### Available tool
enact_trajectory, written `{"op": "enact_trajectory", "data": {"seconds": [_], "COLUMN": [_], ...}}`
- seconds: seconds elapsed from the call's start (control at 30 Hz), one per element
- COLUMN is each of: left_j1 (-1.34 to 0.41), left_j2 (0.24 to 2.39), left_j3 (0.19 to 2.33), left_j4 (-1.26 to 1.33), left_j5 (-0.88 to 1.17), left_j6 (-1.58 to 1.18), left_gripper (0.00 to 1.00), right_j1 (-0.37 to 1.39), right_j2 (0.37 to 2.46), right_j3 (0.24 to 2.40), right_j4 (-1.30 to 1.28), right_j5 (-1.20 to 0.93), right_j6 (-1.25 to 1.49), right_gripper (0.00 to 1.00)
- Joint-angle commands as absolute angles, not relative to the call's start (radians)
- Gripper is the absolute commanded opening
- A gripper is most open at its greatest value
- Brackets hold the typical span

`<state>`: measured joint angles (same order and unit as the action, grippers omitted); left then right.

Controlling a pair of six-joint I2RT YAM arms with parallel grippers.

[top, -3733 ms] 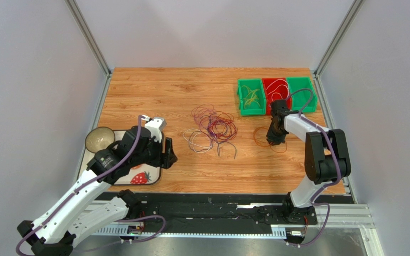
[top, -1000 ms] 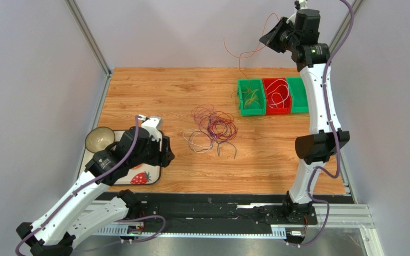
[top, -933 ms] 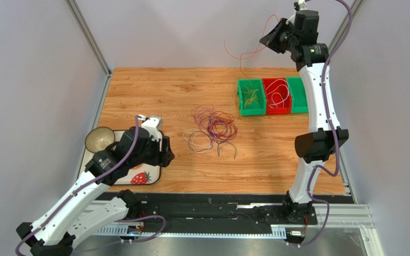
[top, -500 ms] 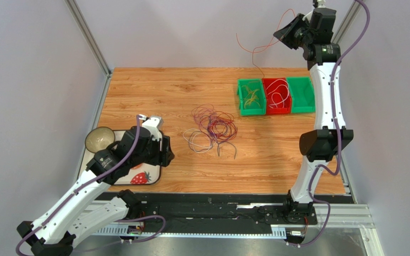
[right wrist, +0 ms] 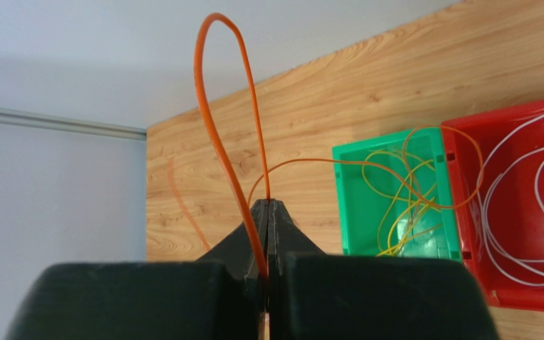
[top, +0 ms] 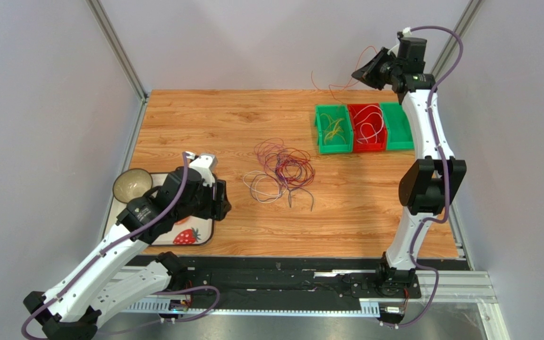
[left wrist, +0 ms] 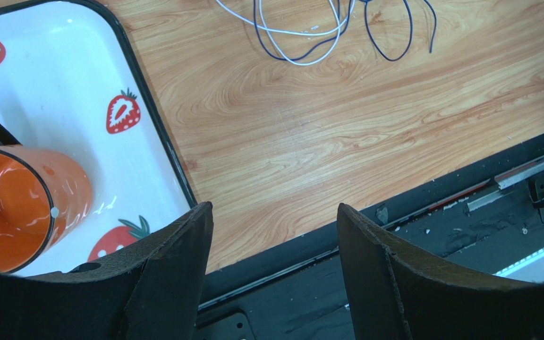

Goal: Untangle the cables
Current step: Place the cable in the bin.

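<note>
- Clutter, near left: a glossy white tray with a black rim and strawberry print carries a shiny orange mug and a metallic-looking bowl. None of it belongs to the task.
- Idle arm: the left gripper hovers over the tray's right rim and the near edge of the table. Its fingers are spread wide with nothing between them.
- Work piece, centre: the cables lie flat on the wood-grain top as a loose tangle. They are thin, limp loops in purple, red, white and dark grey, well apart from both grippers.
- Receptacles, far right: three rigid plastic bins stand in a row.
  - The left green bin holds yellow wires.
  - The red bin holds white wires.
  - The right green bin appears empty.
- Working arm: the right gripper is raised above the bins, its jaws pinched fully together on an orange cable.
  - The strand arches in a springy loop above the tips.
  - Its tail trails across the left green bin; contact with the bin cannot be told.
- Recommendation, as judged: the step in hand is binning this freed strand, probably in the empty bin.
  - Carry the tail clear of the yellow wires to avoid a snag.
  - Lower the strand until the slack coils inside the walls, and only then release.
</note>
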<state>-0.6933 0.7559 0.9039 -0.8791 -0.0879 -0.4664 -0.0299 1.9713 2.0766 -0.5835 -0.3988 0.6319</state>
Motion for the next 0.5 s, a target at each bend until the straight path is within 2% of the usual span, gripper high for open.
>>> {"op": "enact_trajectory", "data": {"seconds": [0.0,0.27,0.47], "left_j1": [-0.690,-0.690,-0.692], "left_j2": [0.758,0.759,0.749], "left_j3": [0.905,0.907,0.907], "left_j4": [-0.871,-0.871,-0.871], "left_j5": [-0.098,-0.098,-0.098], "left_j6": [-0.474,-0.474,-0.474], "left_gripper": [0.73,0.73,0.73], "right_j1": [-0.005,0.066,0.113], "right_j2": [1.895,1.816,1.813], "right_j3": [2.062,1.962,2.042], "right_j4": [-0.499,-0.471,-0.543], "right_j5": [-0.439,-0.436,-0.374], "right_j6": [0.632,0.632,0.572], "right_gripper": [0.00,0.00,0.00]}}
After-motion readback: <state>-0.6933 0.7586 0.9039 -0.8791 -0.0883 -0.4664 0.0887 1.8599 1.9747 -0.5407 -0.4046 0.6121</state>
